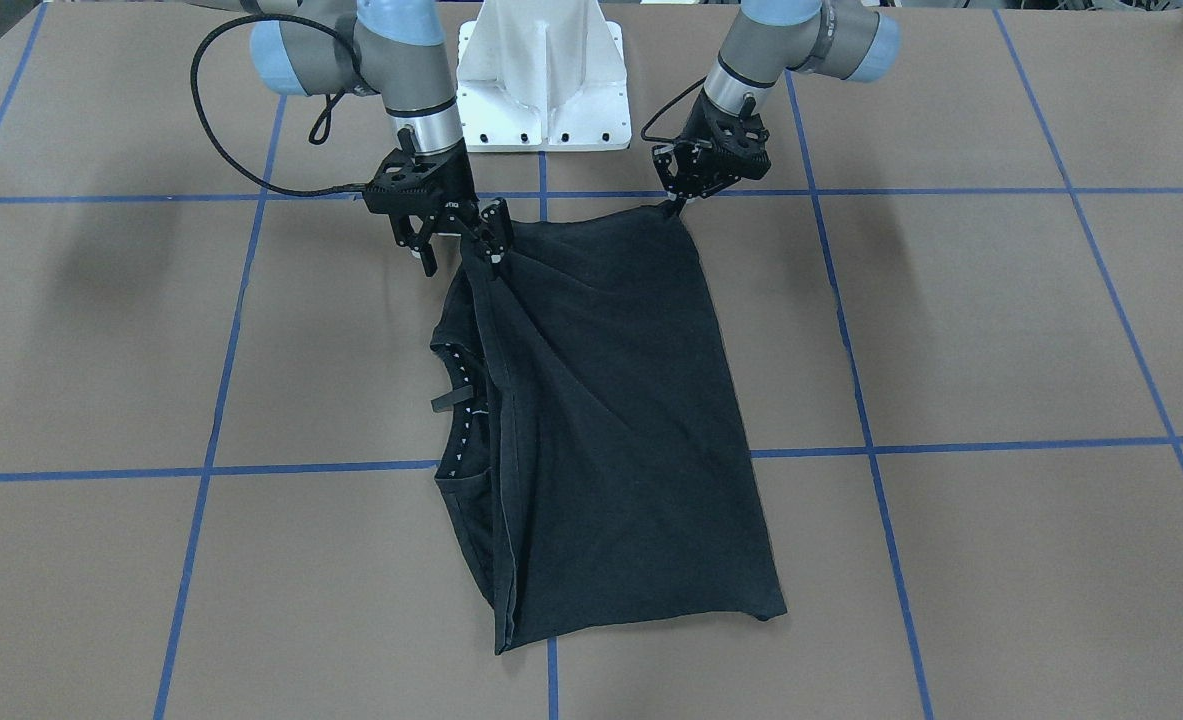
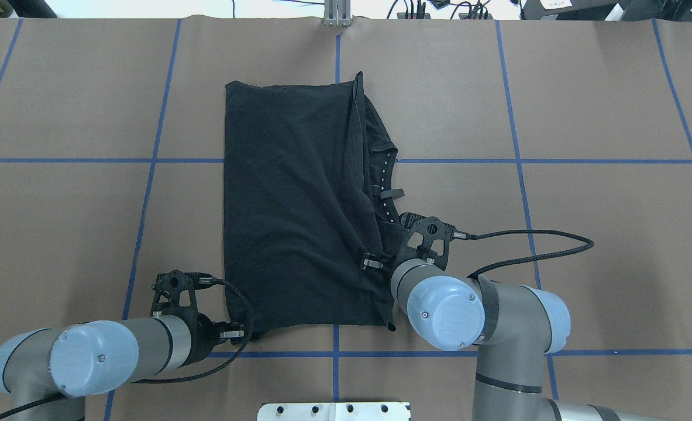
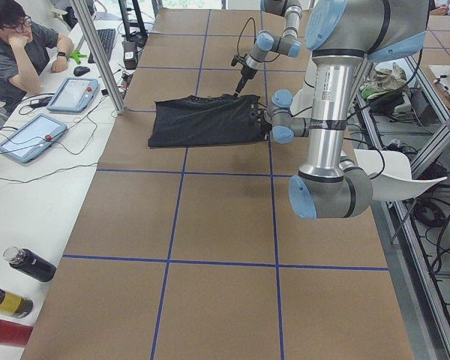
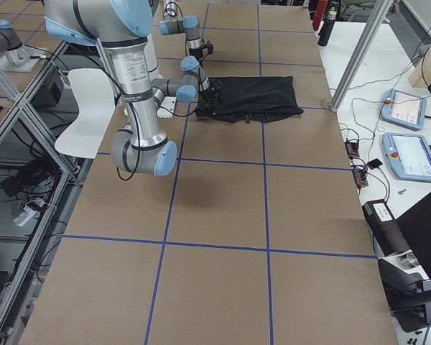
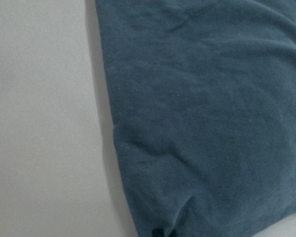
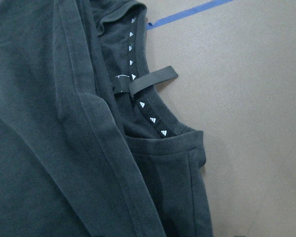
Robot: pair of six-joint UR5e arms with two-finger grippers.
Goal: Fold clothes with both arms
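Observation:
The black T-shirt (image 1: 611, 420) lies folded on the brown table (image 1: 1001, 330), also seen from overhead (image 2: 287, 204). Its collar (image 1: 461, 400) with small white marks shows along one side, close up in the right wrist view (image 6: 138, 94). The logo is hidden. My left gripper (image 1: 673, 203) is shut on the shirt's near corner, which is pulled up to a point; from overhead the gripper (image 2: 246, 335) is at that corner. My right gripper (image 1: 458, 255) is open at the other near corner. One finger (image 1: 493, 240) touches the folded edge, and table shows between the fingers.
The white pedestal base (image 1: 541, 80) stands just behind both grippers. Blue tape lines (image 1: 871, 440) grid the table. A seated person (image 3: 19, 52), tablets (image 3: 30, 139), bottles (image 3: 26, 264) and a metal post (image 3: 97, 52) line the far side bench.

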